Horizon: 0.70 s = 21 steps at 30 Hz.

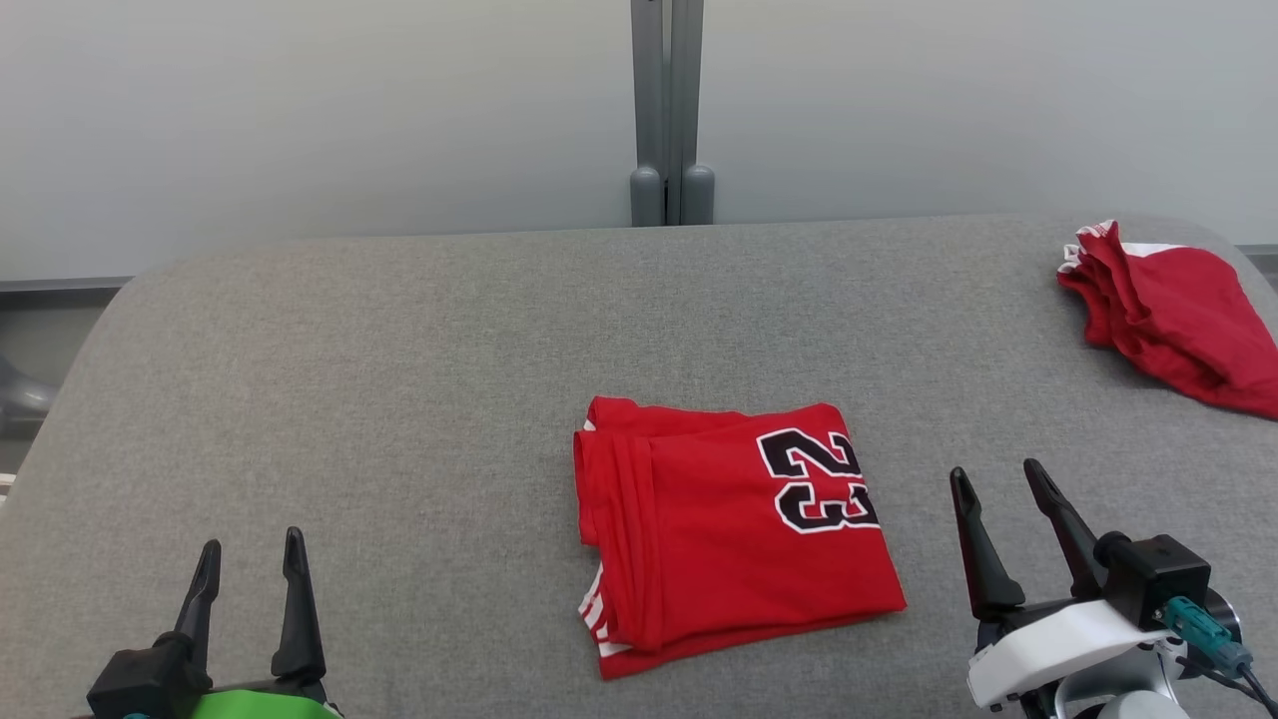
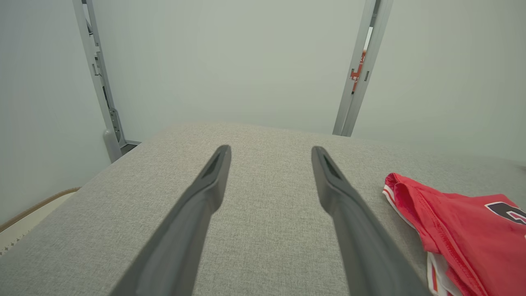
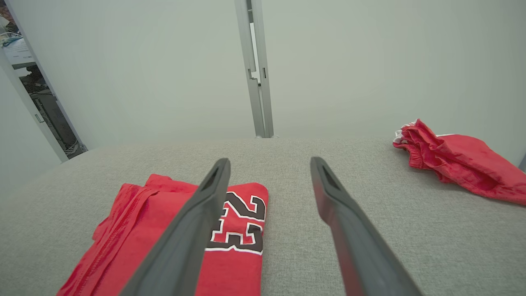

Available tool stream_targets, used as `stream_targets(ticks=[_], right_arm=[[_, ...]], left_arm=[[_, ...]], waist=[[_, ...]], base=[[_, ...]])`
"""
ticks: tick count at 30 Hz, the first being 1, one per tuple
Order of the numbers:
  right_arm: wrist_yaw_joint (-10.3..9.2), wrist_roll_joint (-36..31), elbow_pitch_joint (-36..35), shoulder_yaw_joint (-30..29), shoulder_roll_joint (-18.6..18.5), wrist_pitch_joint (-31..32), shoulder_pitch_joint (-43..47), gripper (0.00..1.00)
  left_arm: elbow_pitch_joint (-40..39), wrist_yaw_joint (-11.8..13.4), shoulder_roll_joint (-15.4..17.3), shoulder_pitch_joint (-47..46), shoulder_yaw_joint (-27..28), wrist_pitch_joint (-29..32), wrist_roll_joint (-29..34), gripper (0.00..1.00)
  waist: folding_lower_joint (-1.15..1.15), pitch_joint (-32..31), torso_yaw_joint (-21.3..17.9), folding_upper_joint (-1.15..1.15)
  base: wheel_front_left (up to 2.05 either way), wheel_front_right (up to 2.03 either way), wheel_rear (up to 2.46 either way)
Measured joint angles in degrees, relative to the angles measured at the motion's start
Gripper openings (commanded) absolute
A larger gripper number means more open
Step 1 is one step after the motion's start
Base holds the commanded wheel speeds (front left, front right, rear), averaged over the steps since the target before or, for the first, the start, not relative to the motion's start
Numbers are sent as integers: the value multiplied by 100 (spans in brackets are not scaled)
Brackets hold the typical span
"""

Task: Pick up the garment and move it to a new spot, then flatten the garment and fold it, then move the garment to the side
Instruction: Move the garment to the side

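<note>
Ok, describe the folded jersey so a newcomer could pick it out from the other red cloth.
Start at the grey padded table. Near its front middle lies the jersey, a red rectangle. Unlike the crumpled red cloth at the far right corner, it is folded flat and shows a dark, white-outlined number 23.

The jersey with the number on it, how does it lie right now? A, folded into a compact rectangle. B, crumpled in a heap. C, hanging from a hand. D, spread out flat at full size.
A: the jersey lies as a layered rectangle on the grey surface, with stacked fold edges showing along its left side.
</note>
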Motion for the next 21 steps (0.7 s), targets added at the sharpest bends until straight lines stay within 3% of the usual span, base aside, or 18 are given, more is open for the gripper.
stream_targets(ticks=[21], right_arm=[[0, 80, 113, 2, 2, 7, -2, 100]], left_arm=[[-97, 100, 42, 21, -91, 73, -69, 100]], waist=[[0, 41, 5, 0]], base=[[0, 0, 0]])
